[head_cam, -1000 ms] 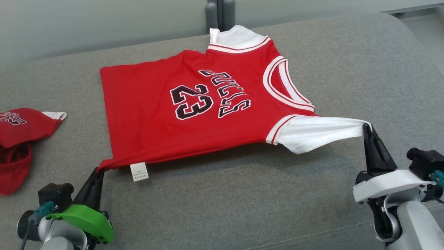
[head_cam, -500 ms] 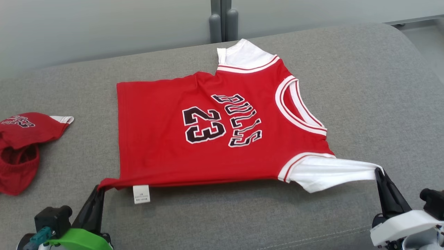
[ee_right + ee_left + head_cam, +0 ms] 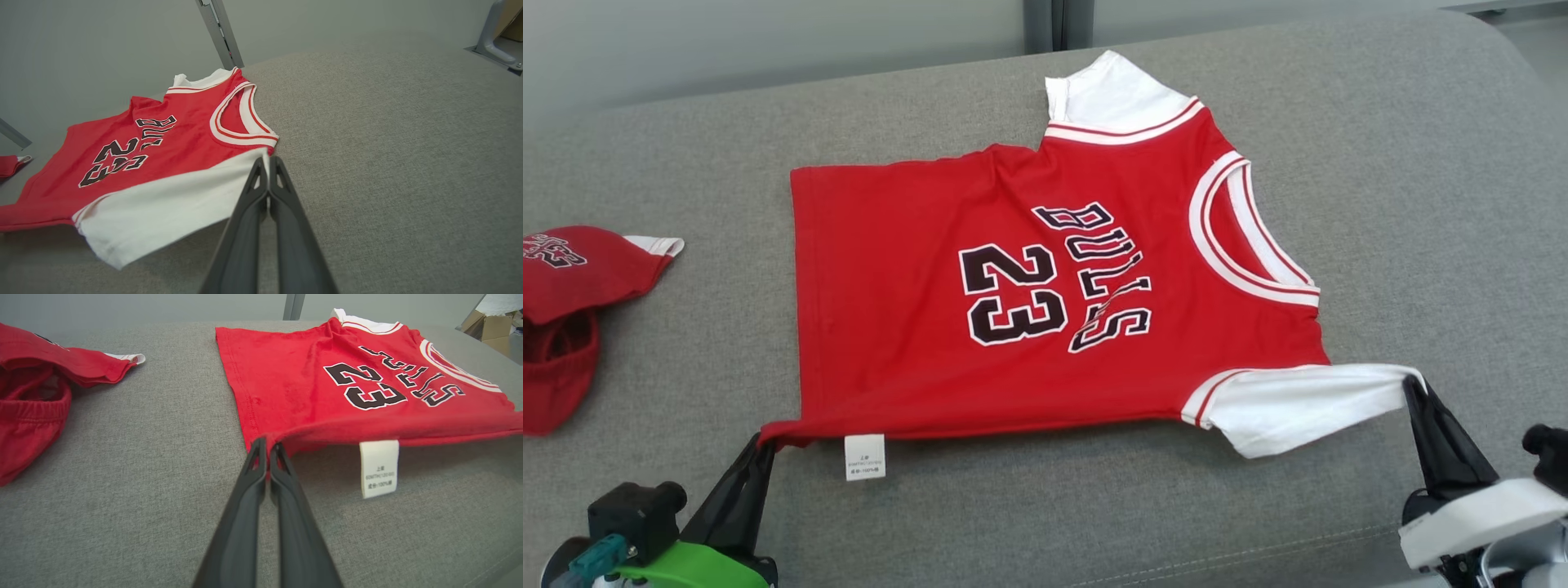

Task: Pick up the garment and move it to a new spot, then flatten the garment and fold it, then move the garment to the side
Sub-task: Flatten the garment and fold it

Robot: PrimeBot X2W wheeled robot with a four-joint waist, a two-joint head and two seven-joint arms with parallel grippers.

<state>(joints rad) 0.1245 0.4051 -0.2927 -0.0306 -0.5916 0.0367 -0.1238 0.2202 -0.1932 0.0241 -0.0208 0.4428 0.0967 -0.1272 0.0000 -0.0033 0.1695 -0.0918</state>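
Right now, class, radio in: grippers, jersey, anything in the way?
Left gripper shut on jersey hem corner. Right gripper shut on white sleeve. Second red garment lies apart, far left.

This looks like a robotics test room, not a home. A broad grey upholstered cushion [image 3: 1380, 204] serves as the workbench. Plain pale wall panels [image 3: 768, 41] run behind it, with a bare metal post [image 3: 1078, 16] at 12 o'clock. Cardboard boxes [image 3: 488, 330] sit at 2 o'clock in the left wrist view, and a metal floor bracket [image 3: 496, 45] at 1 o'clock in the right. The camera-fitted left gripper [image 3: 761, 441] is at 7 and the right gripper [image 3: 1411, 388] at 5.
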